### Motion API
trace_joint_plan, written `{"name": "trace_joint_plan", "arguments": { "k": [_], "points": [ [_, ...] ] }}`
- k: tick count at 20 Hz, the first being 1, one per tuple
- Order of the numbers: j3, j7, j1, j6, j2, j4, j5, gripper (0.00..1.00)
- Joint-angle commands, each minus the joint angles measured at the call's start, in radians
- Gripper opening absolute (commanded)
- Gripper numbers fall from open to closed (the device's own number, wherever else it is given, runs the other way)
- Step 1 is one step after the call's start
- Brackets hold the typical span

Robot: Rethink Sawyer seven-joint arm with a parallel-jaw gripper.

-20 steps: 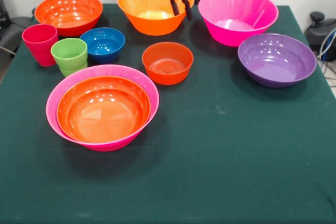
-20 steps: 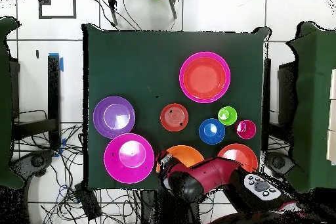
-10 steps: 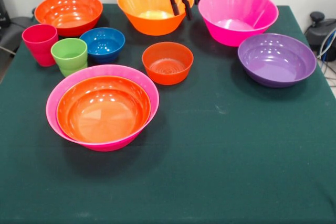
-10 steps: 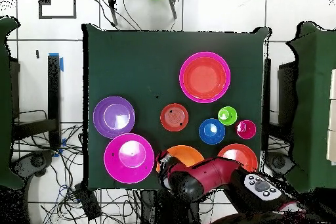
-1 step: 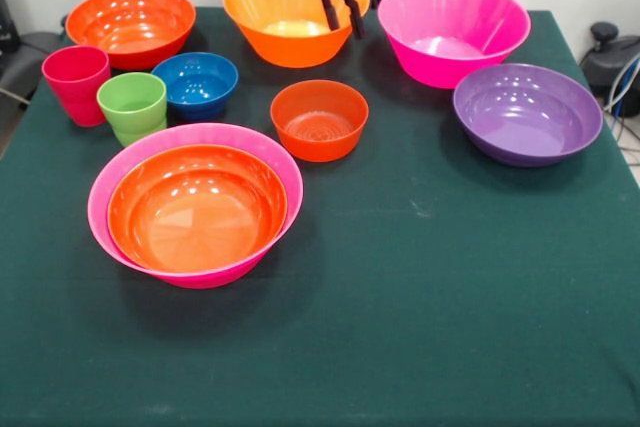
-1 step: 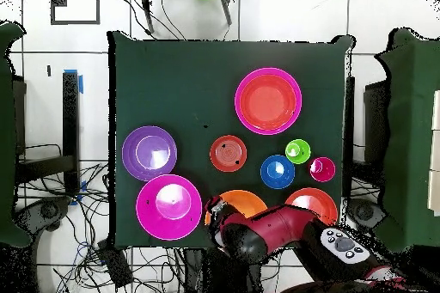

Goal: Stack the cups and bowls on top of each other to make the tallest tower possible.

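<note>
Surface: green tablecloth [image 5: 450, 277].
Gripper [image 5: 340, 15]: fingers apart, empty, shifted slightly.
Below: light orange bowl [image 5: 285, 22].
Tower [image 5: 195, 205]: unchanged.

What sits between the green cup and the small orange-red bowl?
The small blue bowl sits between the green cup and the small orange-red bowl, a little farther back; the front view shows it.

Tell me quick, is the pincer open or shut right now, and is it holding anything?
Pincer: open, holding nothing, hanging over the large light orange bowl at its rim.
</note>
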Motion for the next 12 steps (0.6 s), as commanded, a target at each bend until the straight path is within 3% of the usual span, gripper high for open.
{"name": "trace_joint_plan", "arguments": {
  "k": [1, 9, 10, 12],
  "points": [
    [0.079, -0.112, -0.003, 0.059, -0.003, -0.053, -0.020, 1.00],
    [0.074, -0.106, 0.006, 0.056, -0.012, -0.051, -0.019, 1.00],
    [0.069, -0.104, 0.013, 0.046, -0.010, -0.054, -0.029, 0.00],
    [0.068, -0.108, 0.014, 0.041, -0.007, -0.058, -0.038, 0.00]
  ]
}}
